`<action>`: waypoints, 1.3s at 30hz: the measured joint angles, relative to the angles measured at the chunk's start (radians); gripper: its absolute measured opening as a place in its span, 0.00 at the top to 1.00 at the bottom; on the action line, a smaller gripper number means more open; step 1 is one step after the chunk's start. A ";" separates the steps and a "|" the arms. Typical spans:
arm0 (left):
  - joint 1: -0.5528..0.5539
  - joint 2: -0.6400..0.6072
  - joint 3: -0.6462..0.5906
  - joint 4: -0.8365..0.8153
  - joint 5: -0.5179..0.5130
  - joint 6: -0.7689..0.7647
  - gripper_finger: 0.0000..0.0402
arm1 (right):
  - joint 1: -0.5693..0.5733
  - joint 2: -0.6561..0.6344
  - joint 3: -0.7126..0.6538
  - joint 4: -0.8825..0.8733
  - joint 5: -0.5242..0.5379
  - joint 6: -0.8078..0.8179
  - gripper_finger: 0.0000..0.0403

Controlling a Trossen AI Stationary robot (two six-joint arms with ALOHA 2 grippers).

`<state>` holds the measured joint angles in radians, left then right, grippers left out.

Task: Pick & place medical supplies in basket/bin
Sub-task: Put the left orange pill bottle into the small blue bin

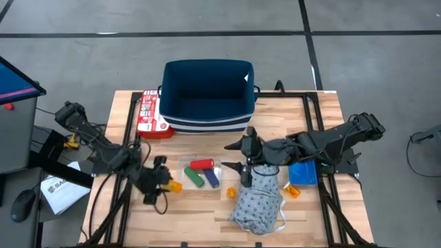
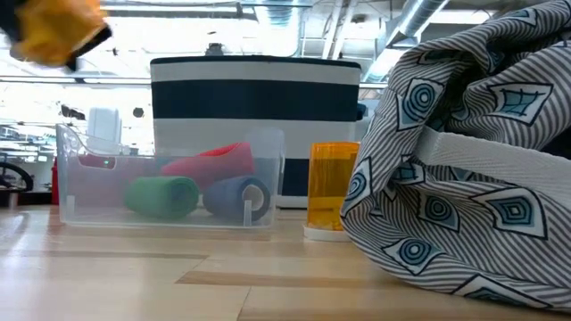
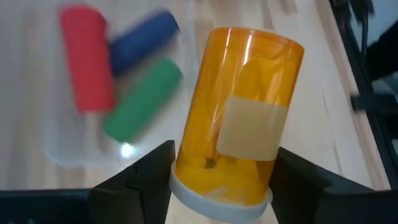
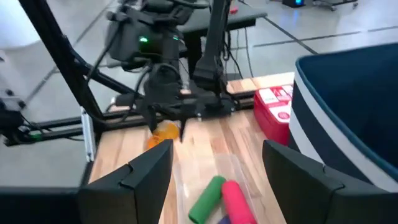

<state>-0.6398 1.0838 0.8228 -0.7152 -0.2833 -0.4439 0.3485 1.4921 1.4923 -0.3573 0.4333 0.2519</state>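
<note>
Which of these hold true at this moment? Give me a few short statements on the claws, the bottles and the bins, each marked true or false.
1. The left claw grips an orange pill bottle. True.
2. The navy basket already holds the three cylinders. False: they lie in the clear tray.
3. The right claw is open and empty. True.
4. The grey cloth lies inside the small blue bin. False: it lies on the table beside it.
5. A second orange bottle stands upright on the table. True.
</note>
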 joint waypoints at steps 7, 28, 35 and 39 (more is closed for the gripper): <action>0.186 0.012 0.124 0.006 0.021 0.127 0.48 | -0.052 0.000 0.049 -0.009 -0.101 -0.111 0.39; 0.385 0.129 0.357 0.188 -0.036 0.236 0.48 | -0.128 0.002 0.064 0.053 -0.224 -0.244 0.39; 0.407 0.136 0.363 0.287 -0.088 0.234 0.48 | -0.143 0.002 0.064 0.057 -0.224 -0.208 0.39; 0.413 0.136 0.363 0.346 -0.093 0.232 0.48 | -0.154 0.002 0.064 0.054 -0.223 -0.179 0.37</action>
<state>-0.2272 1.2201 1.1858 -0.3692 -0.3766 -0.2119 0.1940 1.4937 1.5566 -0.3029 0.2100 0.0727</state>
